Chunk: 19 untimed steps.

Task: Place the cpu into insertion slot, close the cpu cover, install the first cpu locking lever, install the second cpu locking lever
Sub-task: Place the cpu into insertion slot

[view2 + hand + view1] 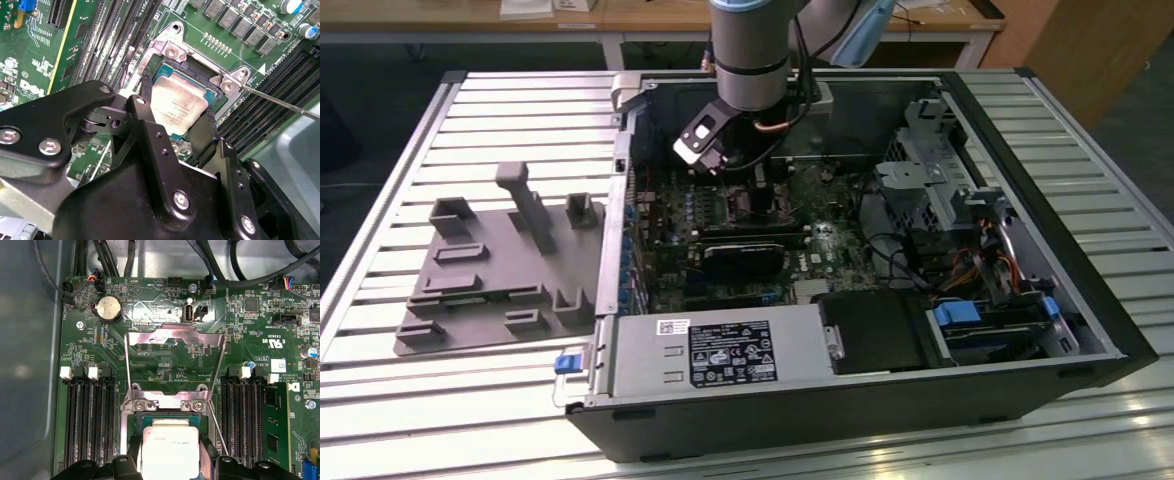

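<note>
My gripper [179,114] is shut on the cpu [176,102], a silver-grey square chip, with one black finger on each of two opposite edges. The cpu sits low in the insertion slot [161,74], whose dark rim and metal brackets show around it; I cannot tell whether it is fully seated. In the first wrist view the cpu [169,445] lies just below the cpu cover [175,333], a grey metal frame swung up and open. Two thin wire locking levers [128,375] [218,427] stand raised beside the cover. In the exterior view the gripper [750,178] reaches down into the open computer case.
Long black memory slots [87,420] [242,415] flank the socket on both sides. Black cables [235,270] hang over the far board edge. A black graphics card [747,258] and a power supply [720,350] sit closer in the case. A grey fixture tray [480,275] lies at the exterior view's left.
</note>
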Motion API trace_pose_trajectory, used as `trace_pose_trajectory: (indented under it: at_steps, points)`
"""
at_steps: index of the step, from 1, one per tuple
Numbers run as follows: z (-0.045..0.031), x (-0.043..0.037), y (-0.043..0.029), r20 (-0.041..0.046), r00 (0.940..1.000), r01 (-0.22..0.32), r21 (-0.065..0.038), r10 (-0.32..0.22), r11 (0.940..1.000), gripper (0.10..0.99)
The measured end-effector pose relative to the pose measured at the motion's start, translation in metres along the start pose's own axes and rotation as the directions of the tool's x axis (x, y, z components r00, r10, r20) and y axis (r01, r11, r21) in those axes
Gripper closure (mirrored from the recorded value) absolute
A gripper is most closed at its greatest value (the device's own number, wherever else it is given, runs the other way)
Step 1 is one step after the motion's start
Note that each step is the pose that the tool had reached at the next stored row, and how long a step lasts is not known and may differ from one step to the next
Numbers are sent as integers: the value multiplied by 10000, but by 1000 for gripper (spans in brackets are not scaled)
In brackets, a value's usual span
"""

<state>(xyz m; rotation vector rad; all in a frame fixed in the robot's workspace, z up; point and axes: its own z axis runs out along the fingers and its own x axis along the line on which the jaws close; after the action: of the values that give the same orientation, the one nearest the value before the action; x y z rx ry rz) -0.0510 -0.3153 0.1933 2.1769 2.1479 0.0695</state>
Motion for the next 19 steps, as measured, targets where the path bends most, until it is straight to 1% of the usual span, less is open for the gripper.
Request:
trace_pose_trajectory:
  at_steps: [4, 5, 10, 19]
  points:
    - [0, 0, 0, 0, 10000, 0, 0, 0, 10000, 537]
    - [0, 0, 0, 0, 10000, 0, 0, 0, 10000, 475]
    - [-1, 0, 0, 0, 10000, 0, 0, 0, 10000, 475]
    - [-95, -2, 9, 0, 10000, 0, -1, 0, 10000, 475]
